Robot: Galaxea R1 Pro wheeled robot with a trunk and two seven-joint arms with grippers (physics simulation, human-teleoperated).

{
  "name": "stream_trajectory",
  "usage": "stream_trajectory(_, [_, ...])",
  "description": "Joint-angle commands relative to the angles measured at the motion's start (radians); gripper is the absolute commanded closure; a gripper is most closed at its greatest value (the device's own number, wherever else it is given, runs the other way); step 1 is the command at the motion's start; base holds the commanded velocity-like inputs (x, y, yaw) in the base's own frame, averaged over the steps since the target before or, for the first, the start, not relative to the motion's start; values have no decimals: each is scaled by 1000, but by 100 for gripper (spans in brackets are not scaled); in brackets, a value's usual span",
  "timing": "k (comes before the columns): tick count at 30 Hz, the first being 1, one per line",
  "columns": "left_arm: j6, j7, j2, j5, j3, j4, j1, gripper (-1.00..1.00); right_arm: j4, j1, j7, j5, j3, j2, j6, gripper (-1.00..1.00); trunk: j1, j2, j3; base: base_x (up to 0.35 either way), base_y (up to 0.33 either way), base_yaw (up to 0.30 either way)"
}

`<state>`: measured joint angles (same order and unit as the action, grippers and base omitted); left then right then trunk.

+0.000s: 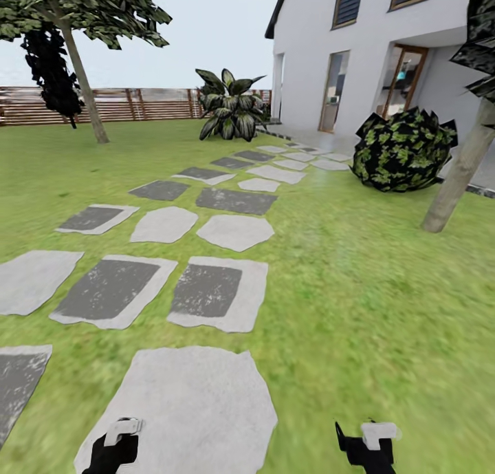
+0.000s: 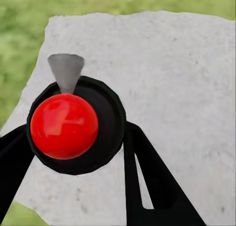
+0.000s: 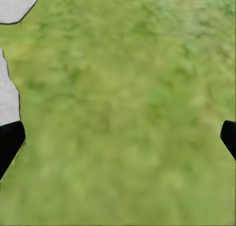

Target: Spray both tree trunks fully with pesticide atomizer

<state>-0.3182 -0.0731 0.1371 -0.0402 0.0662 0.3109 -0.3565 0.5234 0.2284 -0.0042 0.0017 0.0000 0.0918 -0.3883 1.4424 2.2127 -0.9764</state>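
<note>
Your pesticide atomizer (image 2: 73, 125) sits between the two black fingers (image 2: 152, 181) of the left gripper (image 2: 73, 137); you see its red top from above, with a grey nozzle pointing to 12 o'clock in the left wrist view. The fingers press on its dark body from both sides, so the left hand is closed around the bottle. Under it lies a pale grey stone slab (image 2: 172, 78) of the floor, with grass at the edges.

Your right gripper (image 3: 118, 137) holds nothing; its two black fingertips (image 3: 9, 142) stand wide apart at the far sides of the right wrist view, over green grass (image 3: 123, 113).

In the head view, both grippers sit at the bottom edge, the left gripper (image 1: 113, 446) at 7 o'clock above a big slab (image 1: 192, 405) and the right gripper (image 1: 368, 443) at 5 o'clock above lawn. One tree trunk (image 1: 82, 82) stands at 11 o'clock before the wooden fence (image 1: 137, 104), the other tree trunk (image 1: 457, 175) at 3 o'clock, beside a round bush (image 1: 402, 151). The white house (image 1: 330, 40) is at 1 o'clock
</note>
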Motion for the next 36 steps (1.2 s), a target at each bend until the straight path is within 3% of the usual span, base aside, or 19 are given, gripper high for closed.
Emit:
stream_trajectory(1, [-2, -8, -1, -4, 6, -1, -1, 100, 0, 0, 0, 0, 0, 0, -3, -100, 0, 0, 0, 330, 0, 254])
stream_trajectory(36, [-3, -8, -1, -6, 6, -3, 0, 100, 0, 0, 0, 1, 0, 0, -3, -100, 0, 0, 29, 339, 0, 254])
